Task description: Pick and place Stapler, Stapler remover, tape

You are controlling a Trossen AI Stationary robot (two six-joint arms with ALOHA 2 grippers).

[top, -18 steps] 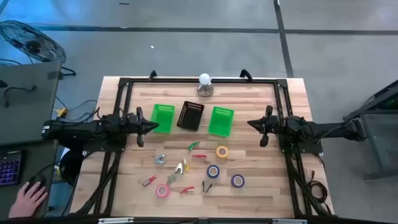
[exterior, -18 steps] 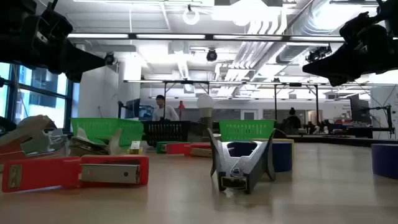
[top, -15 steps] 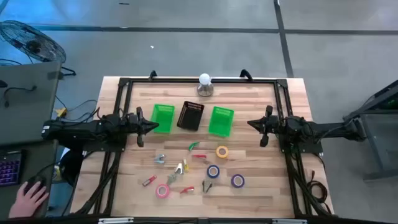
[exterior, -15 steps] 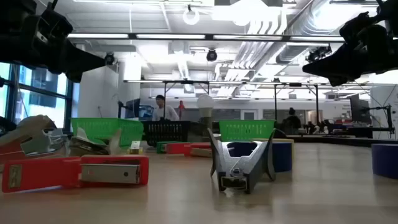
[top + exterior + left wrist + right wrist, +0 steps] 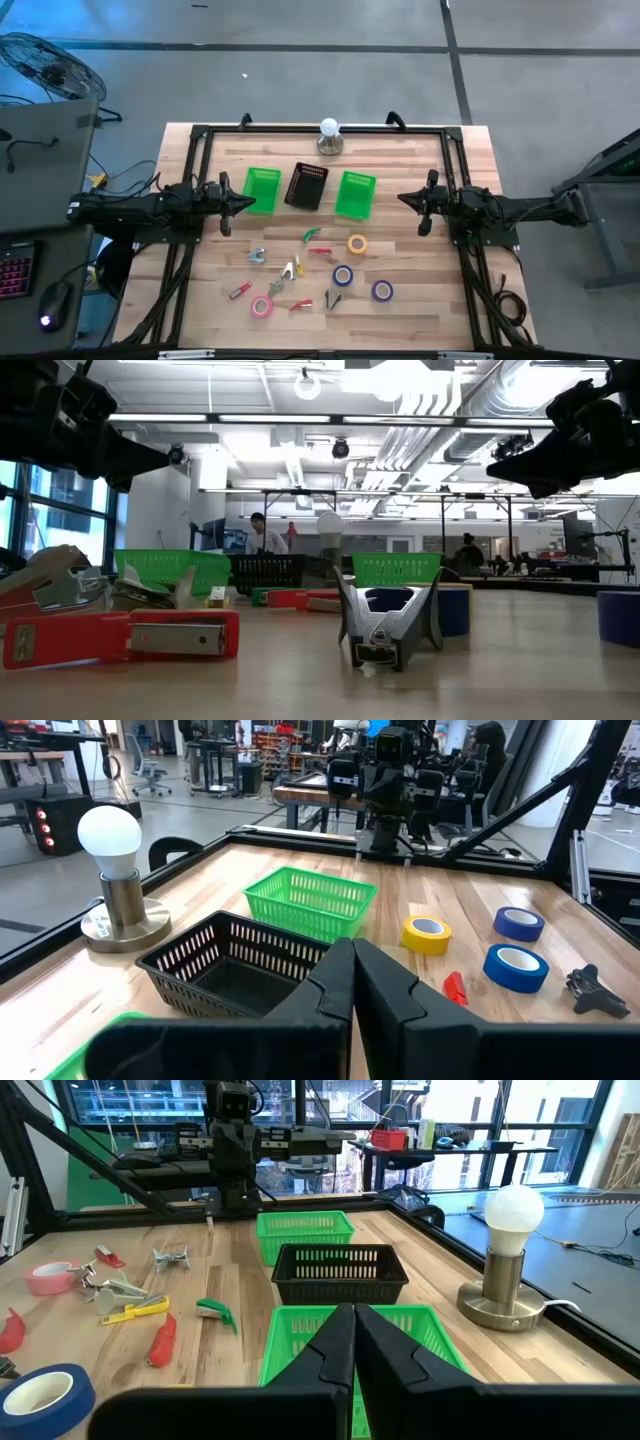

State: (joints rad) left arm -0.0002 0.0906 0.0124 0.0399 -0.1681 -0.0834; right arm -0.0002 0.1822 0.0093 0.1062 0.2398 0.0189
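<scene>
Four rolls of tape lie flat on the wooden table: yellow (image 5: 357,243), blue (image 5: 343,275), purple (image 5: 382,290) and pink (image 5: 262,306). Small staplers lie among them, red (image 5: 238,291), green (image 5: 313,234) and yellow (image 5: 297,268). A silver stapler remover (image 5: 258,255) and a dark one (image 5: 388,622) rest there too. My left gripper (image 5: 232,203) hovers shut at the table's left side, beside a green basket (image 5: 262,188). My right gripper (image 5: 415,203) hovers shut at the right side. In each wrist view the fingers (image 5: 352,970) (image 5: 353,1335) are pressed together with nothing between them.
A black basket (image 5: 306,186) stands between the green basket and a second green one (image 5: 355,194), in a row at the table's middle. A lamp with a white bulb (image 5: 329,135) stands at the far edge. A black frame (image 5: 200,135) borders the table.
Both arms have kept still. A person's hand that lay on a mouse at the desk left of the table has gone out of view.
</scene>
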